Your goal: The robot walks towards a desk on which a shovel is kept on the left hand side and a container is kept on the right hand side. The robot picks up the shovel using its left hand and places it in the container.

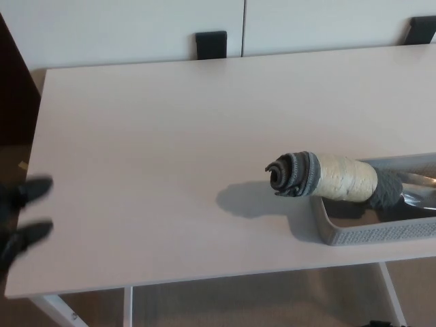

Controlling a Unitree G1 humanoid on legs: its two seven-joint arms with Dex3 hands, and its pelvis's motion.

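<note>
The shovel lies in the grey container at the desk's right front. Its handle, wrapped in grey cloth and pale tape, sticks out leftward over the container's rim and casts a shadow on the desk. The metal blade end shows inside the container at the far right. My left hand is at the picture's left edge, beside the desk's front left corner, blurred, with two dark fingers spread apart and nothing in them. The right hand does not show.
The pale desk fills most of the view. Behind its far edge are white cabinet panels with two black blocks. The desk's white legs and a tan floor show below the front edge.
</note>
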